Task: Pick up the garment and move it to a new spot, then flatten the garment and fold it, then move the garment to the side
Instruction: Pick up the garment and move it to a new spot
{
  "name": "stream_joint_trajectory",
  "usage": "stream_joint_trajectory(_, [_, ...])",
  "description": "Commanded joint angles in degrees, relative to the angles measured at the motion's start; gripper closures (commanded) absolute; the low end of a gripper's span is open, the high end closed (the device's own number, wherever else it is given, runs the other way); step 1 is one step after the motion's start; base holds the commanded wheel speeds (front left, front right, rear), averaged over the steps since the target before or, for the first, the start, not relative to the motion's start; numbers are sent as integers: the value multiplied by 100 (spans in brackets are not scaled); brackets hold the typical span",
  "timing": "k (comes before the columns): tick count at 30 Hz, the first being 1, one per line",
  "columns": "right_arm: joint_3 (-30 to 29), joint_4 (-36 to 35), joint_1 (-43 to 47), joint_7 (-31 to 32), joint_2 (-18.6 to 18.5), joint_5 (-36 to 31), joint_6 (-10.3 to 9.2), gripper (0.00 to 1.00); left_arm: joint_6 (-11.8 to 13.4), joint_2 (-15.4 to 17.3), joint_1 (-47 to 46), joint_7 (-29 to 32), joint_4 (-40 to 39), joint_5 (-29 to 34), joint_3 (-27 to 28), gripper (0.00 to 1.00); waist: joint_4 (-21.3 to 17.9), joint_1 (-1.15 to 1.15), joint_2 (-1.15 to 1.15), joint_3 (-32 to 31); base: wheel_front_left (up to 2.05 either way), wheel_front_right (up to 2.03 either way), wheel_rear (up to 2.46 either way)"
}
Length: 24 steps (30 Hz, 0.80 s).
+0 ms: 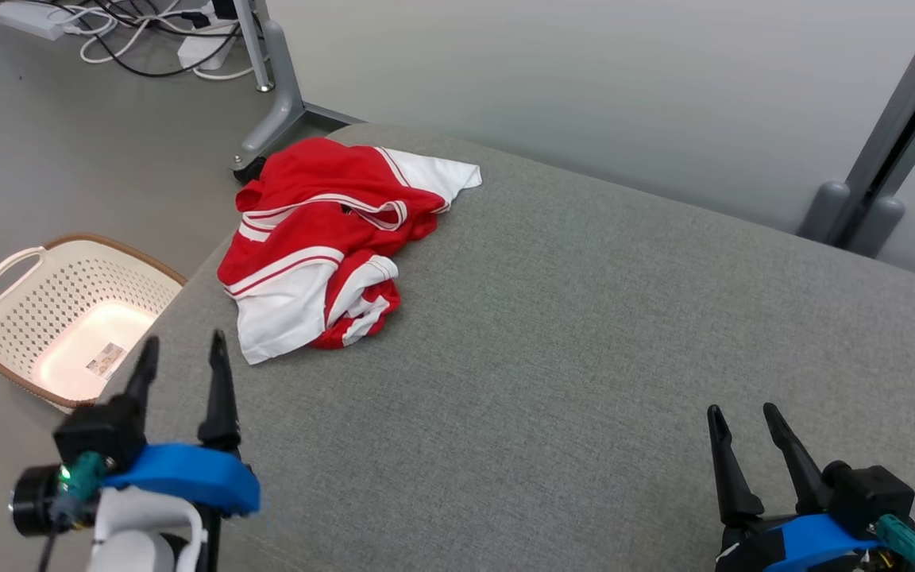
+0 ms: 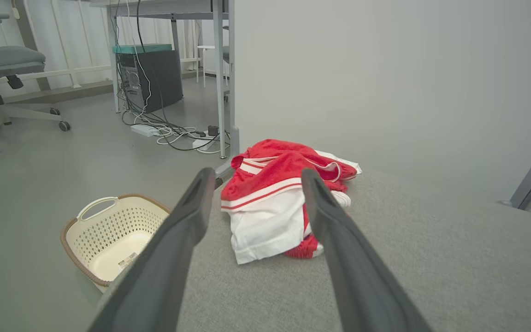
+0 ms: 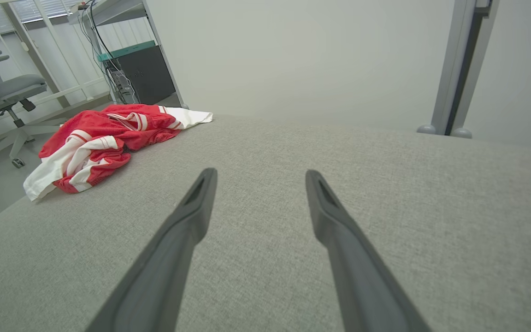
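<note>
A crumpled red and white garment [image 1: 322, 246] lies bunched near the far left corner of the grey fabric surface [image 1: 569, 334]. My left gripper [image 1: 183, 357] stands open at the lower left, short of the garment, nothing between its fingers. In the left wrist view the garment [image 2: 270, 203] shows just beyond the spread fingers [image 2: 191, 212]. Over at the lower right, my right gripper [image 1: 739, 421] is open and empty, far from the cloth. The right wrist view has the garment [image 3: 104, 138] at the far left, well ahead of that gripper [image 3: 258, 182].
A cream perforated laundry basket [image 1: 60, 310] sits on the floor left of the surface. Cables and a power strip [image 1: 148, 32] lie by a desk leg [image 1: 275, 87] behind the garment. A grey post [image 1: 878, 151] stands at the back right. An office chair [image 2: 2, 78] stands further off.
</note>
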Motion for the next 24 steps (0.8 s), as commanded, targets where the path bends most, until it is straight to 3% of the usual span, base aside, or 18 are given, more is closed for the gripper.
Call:
stream_joint_trajectory(1, [-12, -77, -55, 34, -31, -80, 2, 0, -48, 96, -261, 186, -131, -118, 95, 0, -31, 0, 0, 87, 0, 0, 0])
stream_joint_trajectory(6, [-77, -295, -139, 165, -30, -224, 2, 0, -275, 381, -1123, 919, -172, -588, 400, 0, -156, 0, 0, 401, 0, 0, 0])
stream_joint_trajectory(15, [-11, -811, -414, 469, -29, -579, 2, 0, -564, 1055, -2556, 1798, 971, -1081, 837, 0, -745, 0, 0, 1154, 0, 0, 0])
stream_joint_trajectory(24, [12, -1403, -636, 771, -26, -898, 2, 0, -524, 1650, -3389, 2444, 1997, -1157, 980, 0, -1503, 0, 0, 2101, 0, 0, 0])
